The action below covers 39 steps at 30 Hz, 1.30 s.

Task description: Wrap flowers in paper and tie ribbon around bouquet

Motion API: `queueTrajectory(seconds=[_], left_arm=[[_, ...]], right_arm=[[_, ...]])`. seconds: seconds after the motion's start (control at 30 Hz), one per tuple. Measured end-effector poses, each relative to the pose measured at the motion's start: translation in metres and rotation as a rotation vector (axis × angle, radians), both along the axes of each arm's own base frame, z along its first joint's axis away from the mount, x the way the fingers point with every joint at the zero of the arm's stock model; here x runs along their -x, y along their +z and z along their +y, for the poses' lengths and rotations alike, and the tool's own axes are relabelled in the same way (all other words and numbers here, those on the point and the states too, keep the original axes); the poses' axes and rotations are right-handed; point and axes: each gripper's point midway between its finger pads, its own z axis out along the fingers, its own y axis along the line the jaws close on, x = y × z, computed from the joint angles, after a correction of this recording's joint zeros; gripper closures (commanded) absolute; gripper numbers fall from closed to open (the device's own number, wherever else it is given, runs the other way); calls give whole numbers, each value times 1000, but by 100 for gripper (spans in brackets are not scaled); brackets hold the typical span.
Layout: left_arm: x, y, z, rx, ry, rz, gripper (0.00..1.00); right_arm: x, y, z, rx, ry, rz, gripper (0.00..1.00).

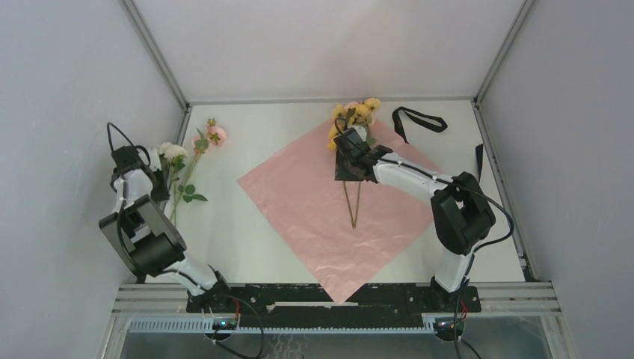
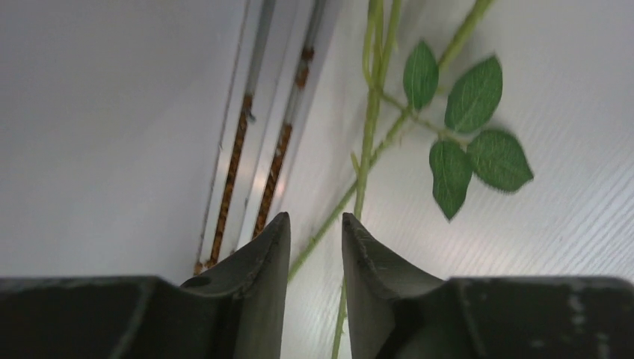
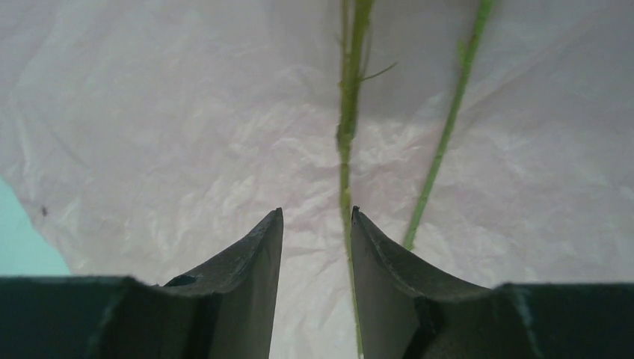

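Observation:
The paper [image 1: 321,213] lies flat as a diamond in mid-table, pink face up. On its far corner rest yellow flowers [image 1: 355,116], their stems [image 1: 353,206] running toward me. My right gripper [image 1: 350,176] hovers over those stems, open; in the right wrist view [image 3: 315,212] one stem [image 3: 345,134] runs along the inner side of the right finger and another [image 3: 448,127] lies outside it. More flowers [image 1: 183,157], pink and cream, lie at the left wall. My left gripper [image 2: 315,221] stands open over their stems [image 2: 366,149]. The ribbon [image 1: 417,120] lies at the back right. No wrapped bouquet shows.
A metal rail [image 2: 247,149] runs along the left wall close beside my left fingers. Leaves [image 2: 471,127] spread from the stem to the right of it. A short black strip [image 1: 478,161] lies near the right wall.

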Motion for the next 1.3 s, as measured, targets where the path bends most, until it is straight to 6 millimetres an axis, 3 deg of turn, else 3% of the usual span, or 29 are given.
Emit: queueTrajectory(seconds=[0.13,0.3,0.6,0.73,0.8,1.0,1.3], left_arm=[[-28,4,13,22,23,-37,70],[-45,-12,12,106,44,-36,70],[-50,-20,1,161,49,-32,67],[-57,-33,0,170,49,-8,68],[-59,-42,-2,178,45,11,71],[-61,-58,-7,186,47,54,100],[-64,-48,-5,174,63,29,100]], right_arm=[[12,22,17,8,62,-51,53],[23,42,28,1,113,-91,53],[28,39,18,50,119,-78,53],[29,39,17,61,126,-77,53],[29,38,16,66,127,-76,53],[32,36,13,86,130,-67,53],[34,36,13,104,144,-73,52]])
